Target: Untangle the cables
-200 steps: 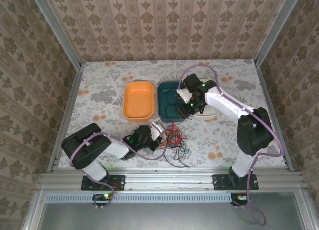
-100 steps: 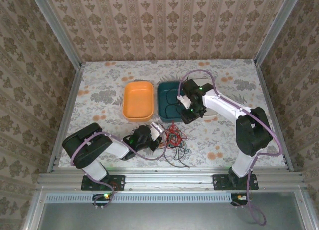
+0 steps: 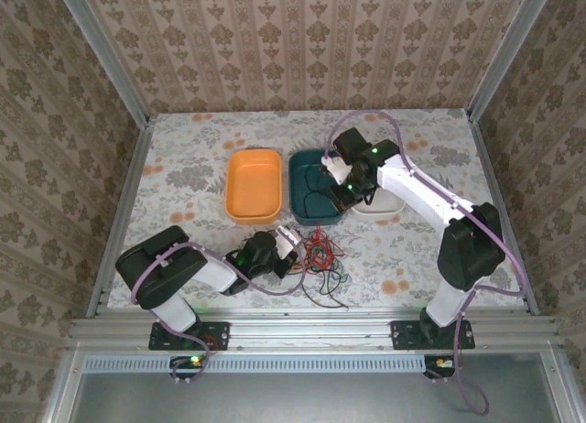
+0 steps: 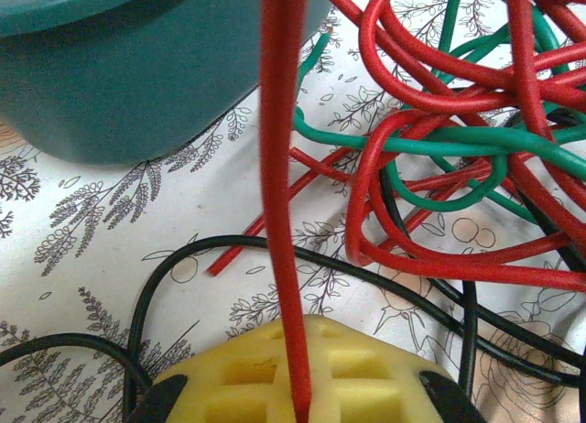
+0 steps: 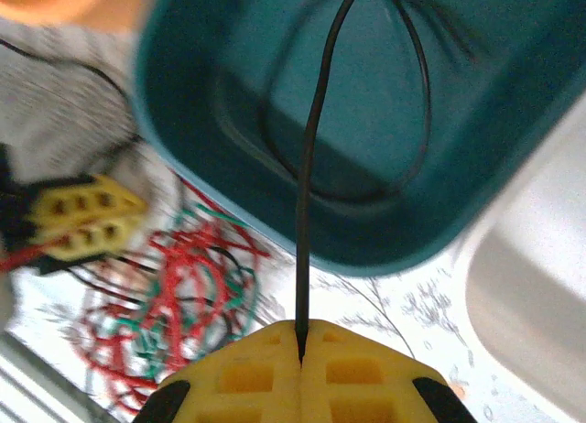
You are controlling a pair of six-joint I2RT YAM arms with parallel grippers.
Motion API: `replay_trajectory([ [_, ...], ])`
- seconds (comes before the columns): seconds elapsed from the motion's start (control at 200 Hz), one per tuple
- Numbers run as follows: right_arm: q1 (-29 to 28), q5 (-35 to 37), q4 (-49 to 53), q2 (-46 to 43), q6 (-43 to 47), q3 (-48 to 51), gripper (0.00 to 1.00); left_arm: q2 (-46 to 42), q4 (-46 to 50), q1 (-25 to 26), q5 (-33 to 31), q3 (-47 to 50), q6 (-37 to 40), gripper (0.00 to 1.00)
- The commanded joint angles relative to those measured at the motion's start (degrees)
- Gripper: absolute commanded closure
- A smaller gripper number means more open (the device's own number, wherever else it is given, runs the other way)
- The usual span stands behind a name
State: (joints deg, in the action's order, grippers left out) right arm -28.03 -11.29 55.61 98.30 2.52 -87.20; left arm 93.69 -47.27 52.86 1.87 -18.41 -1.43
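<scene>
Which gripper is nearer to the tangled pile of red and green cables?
Left. The left gripper sits at the pile; the right gripper is over the teal bin.

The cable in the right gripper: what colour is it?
Black: the cable shows best in the right wrist view.

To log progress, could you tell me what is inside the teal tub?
Loops of black cable lie in the tub; one strand runs up into the shut right pincer. From above, the right arm covers part of it.
</scene>
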Motion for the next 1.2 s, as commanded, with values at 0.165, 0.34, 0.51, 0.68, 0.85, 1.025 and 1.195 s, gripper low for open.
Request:
replay_trajectory([
  [0.165, -0.4, -16.1, 1.9, -1.9, -5.8, -3.7, 0.94, 1.3, 0.9, 0.5, -0.7, 1.6, 1.1, 1.0],
  [0.34, -0.3, -24.9, -2.2, -5.4, -11.7, -1.1, 0.94, 1.3, 1.3, 0.6, -0.5, 1.4, 1.3, 1.0],
  [0.51, 0.0, -34.4, -11.7, -10.4, -19.8, 5.1, 0.94, 1.7, 1.2, 0.6, -0.3, 1.3, 1.4, 1.0],
  [0.68, -0.1, -42.1, -25.5, -12.7, -30.5, 10.6, 0.94, 2.4, 0.6, 0.6, -0.2, 1.2, 1.6, 1.0],
  [0.85, -0.2, -48.4, -41.6, -10.9, -43.1, 13.7, 0.95, 3.0, 0.2, 0.9, -0.5, 1.1, 1.7, 1.0],
  [1.025, -0.9, -52.1, -58.0, -5.8, -55.7, 12.6, 0.95, 3.2, -0.1, 1.1, -1.1, 1.1, 1.6, 1.0],
  [1.195, -2.6, -52.7, -71.8, 0.8, -66.3, 8.9, 0.95, 3.3, 0.0, 1.4, -1.8, 1.1, 1.6, 1.0],
])
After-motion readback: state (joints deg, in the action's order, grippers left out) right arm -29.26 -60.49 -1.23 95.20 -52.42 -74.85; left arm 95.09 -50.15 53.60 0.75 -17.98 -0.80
